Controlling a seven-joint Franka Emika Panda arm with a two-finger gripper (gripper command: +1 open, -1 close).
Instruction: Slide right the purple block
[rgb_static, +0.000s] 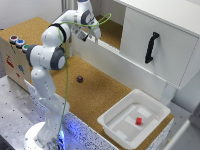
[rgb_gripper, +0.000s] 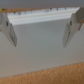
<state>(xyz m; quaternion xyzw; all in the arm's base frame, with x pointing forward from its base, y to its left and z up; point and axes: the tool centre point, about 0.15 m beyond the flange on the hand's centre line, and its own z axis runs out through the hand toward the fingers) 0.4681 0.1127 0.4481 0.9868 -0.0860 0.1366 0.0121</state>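
Observation:
The purple block (rgb_static: 79, 78) is a tiny dark cube lying alone on the cork tabletop (rgb_static: 102, 92), near the arm's base side. My gripper (rgb_static: 92, 35) is high up at the back of the table, well away from the block and close to the white cabinet wall. In the wrist view the gripper (rgb_gripper: 41, 30) is open and empty, its two fingers (rgb_gripper: 10, 31) spread wide in front of a white panel (rgb_gripper: 42, 50), with a strip of cork below. The purple block does not show in the wrist view.
A white tray (rgb_static: 112, 125) at the exterior view's lower right holds a small red cube (rgb_static: 138, 120). A white cabinet with a black handle (rgb_static: 151, 47) runs along the back right. A box with coloured buttons (rgb_static: 16, 41) stands at the left.

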